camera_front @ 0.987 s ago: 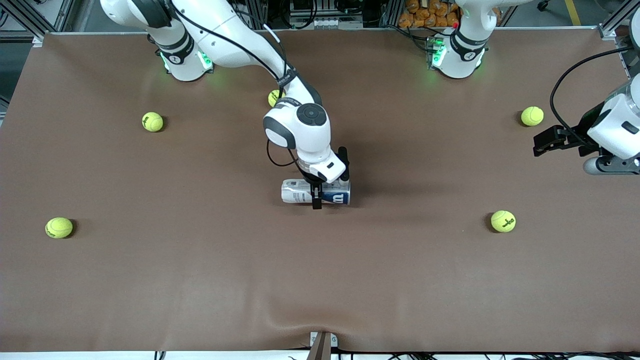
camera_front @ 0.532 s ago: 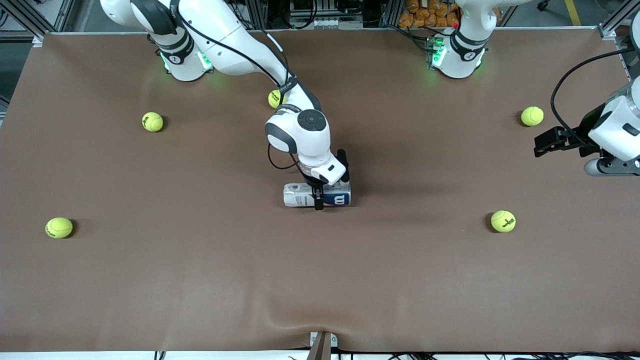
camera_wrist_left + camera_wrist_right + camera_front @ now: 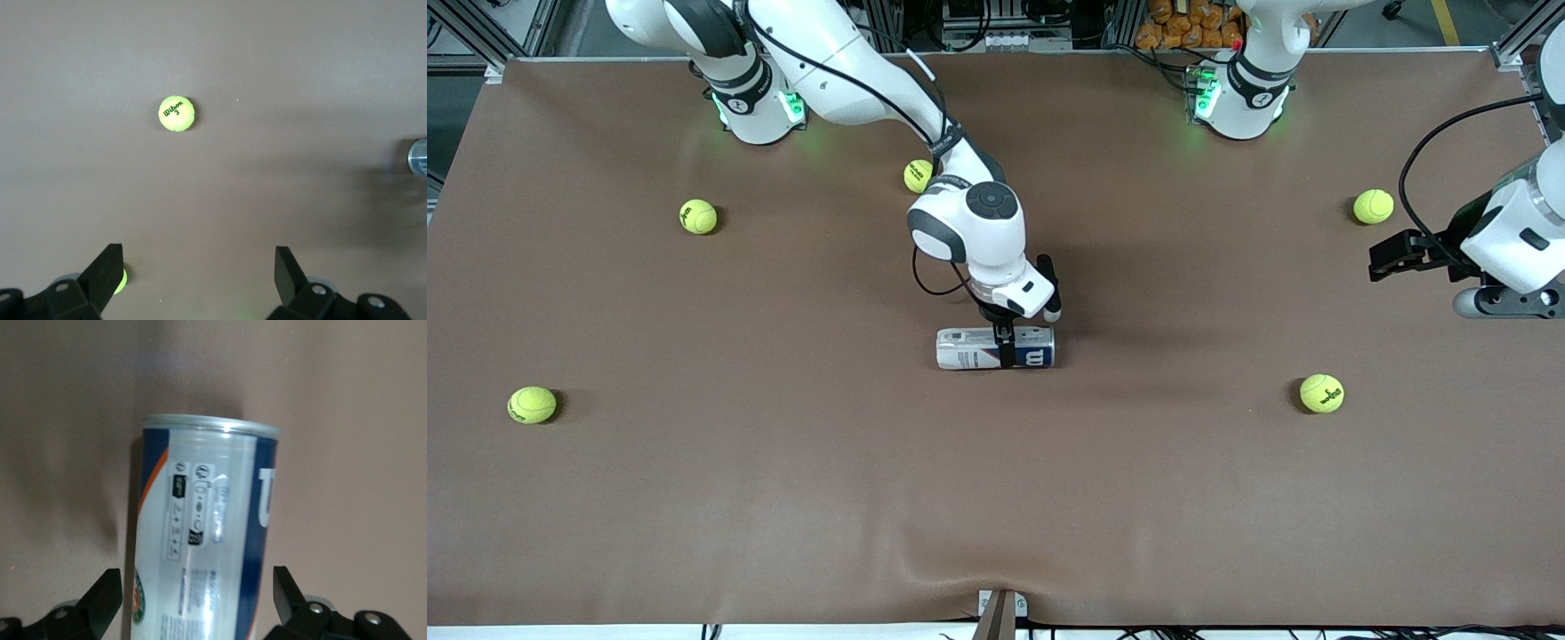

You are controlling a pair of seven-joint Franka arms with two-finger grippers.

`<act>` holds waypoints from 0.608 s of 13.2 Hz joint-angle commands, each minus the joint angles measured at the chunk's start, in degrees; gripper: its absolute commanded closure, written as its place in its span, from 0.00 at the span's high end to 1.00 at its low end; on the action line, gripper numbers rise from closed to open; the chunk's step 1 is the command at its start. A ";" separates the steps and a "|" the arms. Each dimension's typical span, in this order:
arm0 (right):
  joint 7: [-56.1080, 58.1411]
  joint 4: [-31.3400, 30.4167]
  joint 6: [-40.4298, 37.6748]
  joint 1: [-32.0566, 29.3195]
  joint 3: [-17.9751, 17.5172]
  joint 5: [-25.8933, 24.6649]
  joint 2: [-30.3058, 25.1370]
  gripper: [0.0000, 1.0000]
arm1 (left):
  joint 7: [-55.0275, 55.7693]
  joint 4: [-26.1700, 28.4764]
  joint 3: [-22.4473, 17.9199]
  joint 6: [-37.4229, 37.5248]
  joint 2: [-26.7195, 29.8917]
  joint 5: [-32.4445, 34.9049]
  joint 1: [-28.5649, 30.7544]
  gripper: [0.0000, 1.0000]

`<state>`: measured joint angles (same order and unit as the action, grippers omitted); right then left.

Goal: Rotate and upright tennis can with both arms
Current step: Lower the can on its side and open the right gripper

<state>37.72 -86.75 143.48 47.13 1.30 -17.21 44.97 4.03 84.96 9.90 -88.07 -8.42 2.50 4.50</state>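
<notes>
**Can lies flat mid-table, right gripper spread around it**

Lowest in the front view's frame, the brown table (image 3: 996, 498) is bare cloth. Above that, two tennis balls sit at about the same height in the frame: one (image 3: 532, 404) toward the right arm's end, one (image 3: 1321, 393) toward the left arm's end.

Just above them, at the middle of the frame, the tennis can (image 3: 996, 348) lies on its side, its length running along the table from one arm's end toward the other. The dark-blue part of the label points toward the left arm's end. The right gripper (image 3: 1006, 348) hangs straight down over the can, about mid-length. In the right wrist view the can (image 3: 200, 540) fills the middle of the frame with its silvery rim uppermost. There the right gripper (image 3: 197, 587) stands wide, one finger (image 3: 107, 590) on each side of the can with a thin strip of cloth showing between pad and label, so it grips nothing.

Higher in the frame the left gripper (image 3: 1383, 258) waits over the table's edge at the left arm's end. The left wrist view shows it (image 3: 199, 263) spread wide and empty. Three more balls (image 3: 698, 216) (image 3: 1373, 206) (image 3: 917, 175) lie in the upper third
</notes>
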 commanded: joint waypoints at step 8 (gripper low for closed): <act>-0.28 -0.53 -16.81 -1.60 -1.74 3.24 -13.40 1.00 | -8.40 -0.59 -0.49 0.80 -5.29 -18.12 7.17 1.00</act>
<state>37.61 -86.00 130.20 46.95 -0.25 -15.16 35.63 -0.39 85.06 9.31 -87.99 -12.34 -10.71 8.91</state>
